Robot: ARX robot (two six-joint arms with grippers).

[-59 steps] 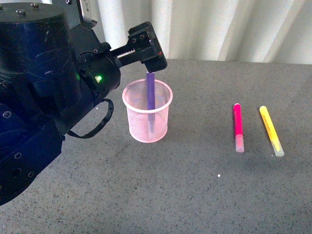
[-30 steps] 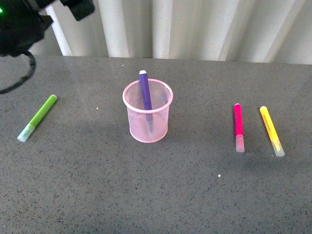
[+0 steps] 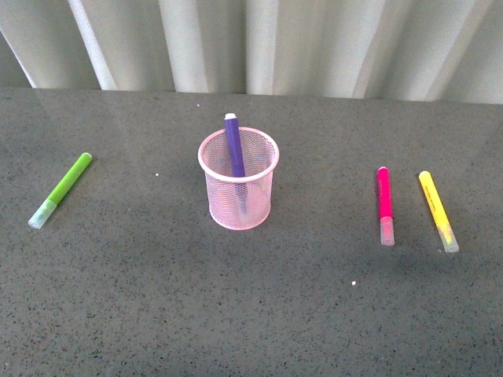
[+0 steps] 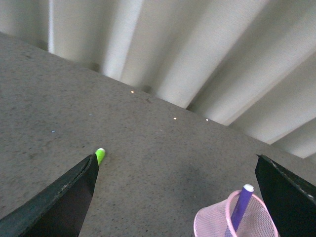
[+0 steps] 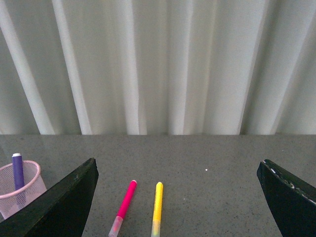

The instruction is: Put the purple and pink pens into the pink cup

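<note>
Purple pen [image 3: 234, 149] is seen standing in the pink cup [image 3: 255, 203], leaned against the far rim. Its white-plugged end pokes above the rim and its paler lower end shows through the mesh. Half the task is judged done.

Pink pen [image 3: 384, 200] is not yet in the cup. It is laid flat on the bench [image 3: 236, 314], well to the right of the cup, frosted cap toward the camera and magenta body pointing away. A yellow marker [image 3: 436, 208] is laid just beside it on the side away from the cup, not touching. A lime-green marker [image 3: 63, 188] is laid well to the left of the cup.

Cup is noted as upright, light pink wire mesh with a solid rim, tapered to the base.

Neither arm is shown in the front view. In the wrist views the left hand [image 4: 176, 163] is spread wide with nothing held, above the bench near the cup. The right hand [image 5: 177, 163] is likewise spread wide and empty, aimed toward the pink pen and yellow marker.

Left to do, as judged: the pink pen is to be gripped, lifted and dropped into the cup. The yellow marker could be caught by mistake.
</note>
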